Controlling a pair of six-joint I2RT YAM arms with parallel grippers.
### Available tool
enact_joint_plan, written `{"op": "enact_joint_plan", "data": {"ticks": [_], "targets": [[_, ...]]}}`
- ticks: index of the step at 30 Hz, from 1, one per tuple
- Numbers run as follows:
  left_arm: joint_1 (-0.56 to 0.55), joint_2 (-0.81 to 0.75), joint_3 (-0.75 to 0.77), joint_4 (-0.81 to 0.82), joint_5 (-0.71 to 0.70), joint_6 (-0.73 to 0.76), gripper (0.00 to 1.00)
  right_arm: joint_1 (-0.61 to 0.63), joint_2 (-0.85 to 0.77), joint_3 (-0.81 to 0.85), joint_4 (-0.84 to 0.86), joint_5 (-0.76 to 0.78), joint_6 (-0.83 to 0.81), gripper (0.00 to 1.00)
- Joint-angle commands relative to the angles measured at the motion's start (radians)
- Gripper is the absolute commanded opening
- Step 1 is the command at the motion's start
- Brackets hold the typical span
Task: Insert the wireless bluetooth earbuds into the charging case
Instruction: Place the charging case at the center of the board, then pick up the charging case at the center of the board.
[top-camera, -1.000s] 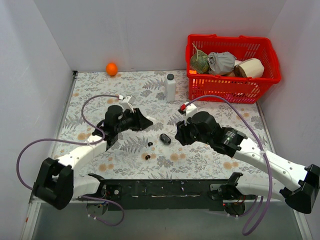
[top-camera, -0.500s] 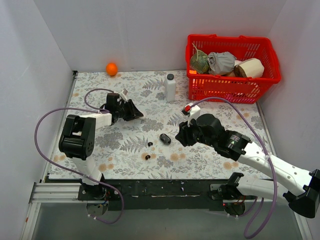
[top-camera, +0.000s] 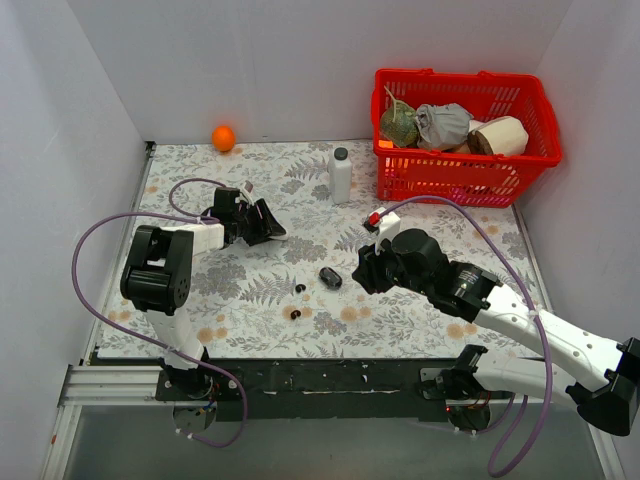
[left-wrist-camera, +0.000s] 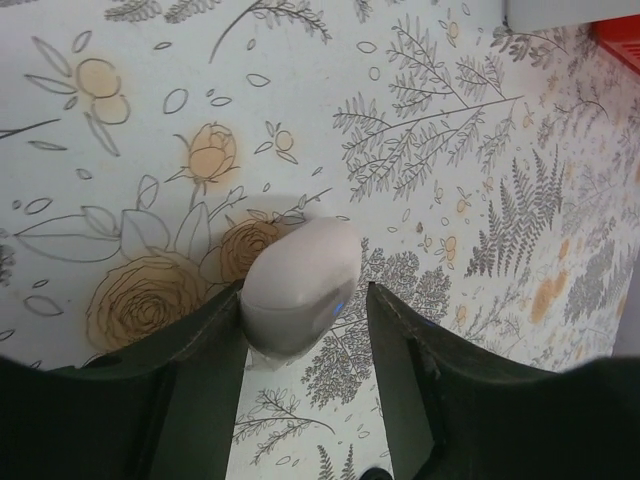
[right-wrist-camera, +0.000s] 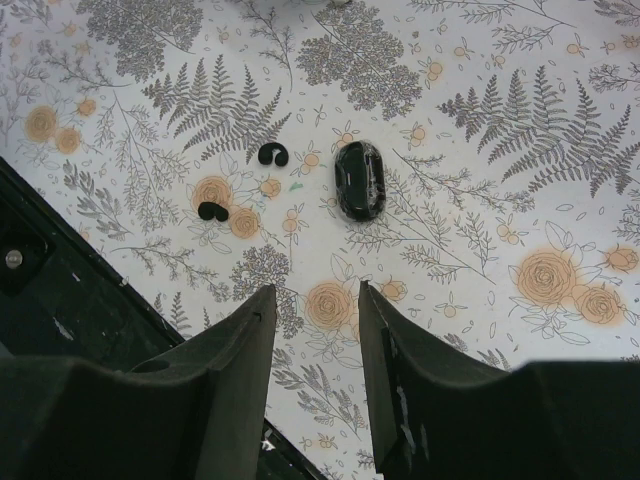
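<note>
A whitish pebble-shaped charging case lies on the floral tabletop between the open jaws of my left gripper. It touches the left finger, and a gap shows to the right finger. In the top view the left gripper is at the mid left. A closed glossy black case lies mid-table, with two black earbuds to its front left. My right gripper hovers open and empty just right of the black case. The right wrist view shows the black case, both black buds and the gripper. No whitish buds show.
A red basket holding several items stands at the back right. A white bottle stands left of it. An orange ball lies at the back left. White walls enclose the table. The black front rail runs near the buds.
The left arm has folded back, and its gripper has moved a little back and left carrying the whitish case down to the table, and is letting it go. The right gripper has shifted slightly. The black case and buds have not moved.
</note>
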Motion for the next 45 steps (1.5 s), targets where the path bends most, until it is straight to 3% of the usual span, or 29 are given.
{"op": "enact_joint_plan", "data": {"ticks": [1,5,6,7,12,15,18,19,22,24,25,29,32,36,40,45], "targets": [[0.02,-0.068,-0.039,-0.122,-0.153,0.006,0.53,0.0,0.004,0.013,0.016,0.039,-0.012,0.46],[0.049,-0.139,-0.073,-0.177,-0.234,-0.038,0.61,0.0,0.006,0.006,0.024,0.042,-0.009,0.47],[0.054,-0.192,-0.079,-0.201,-0.28,-0.049,0.86,0.0,0.007,0.006,0.024,0.04,-0.008,0.47],[0.057,-0.218,-0.085,-0.214,-0.305,-0.054,0.98,0.0,0.01,0.004,0.024,0.043,-0.008,0.47],[0.051,-0.422,-0.105,-0.3,-0.466,-0.098,0.98,0.0,0.019,-0.013,0.042,0.06,-0.003,0.49],[0.04,-0.528,-0.134,-0.349,-0.524,-0.204,0.98,0.0,0.035,-0.036,0.073,0.065,0.003,0.53],[0.045,-0.59,-0.204,-0.387,-0.376,-0.354,0.98,-0.001,0.052,-0.048,0.093,0.089,0.03,0.79],[0.045,-0.623,-0.24,-0.326,-0.248,-0.353,0.98,-0.001,0.056,-0.048,0.091,0.103,0.035,0.79],[0.006,-0.641,-0.302,-0.284,-0.216,-0.393,0.98,-0.001,0.064,-0.053,0.088,0.123,0.056,0.79],[-0.023,-0.627,-0.288,-0.362,-0.245,-0.371,0.98,-0.001,0.05,-0.063,0.097,0.125,0.069,0.79],[-0.046,-0.618,-0.242,-0.396,-0.277,-0.327,0.98,0.0,0.041,-0.071,0.105,0.125,0.072,0.79],[-0.214,-0.591,-0.122,-0.595,-0.634,-0.276,0.98,-0.001,0.007,-0.102,0.127,0.128,0.086,0.79],[-0.288,-0.601,-0.127,-0.603,-0.682,-0.258,0.98,-0.001,-0.002,-0.114,0.122,0.14,0.087,0.77],[-0.299,-0.581,-0.217,-0.499,-0.563,-0.171,0.98,-0.001,-0.008,-0.117,0.111,0.166,0.09,0.76],[-0.287,-0.513,-0.226,-0.534,-0.586,-0.256,0.98,-0.001,-0.034,-0.113,0.097,0.186,0.092,0.75],[-0.287,-0.726,-0.31,-0.363,-0.557,-0.299,0.98,-0.001,-0.091,-0.14,0.104,0.197,0.083,0.75]]}}
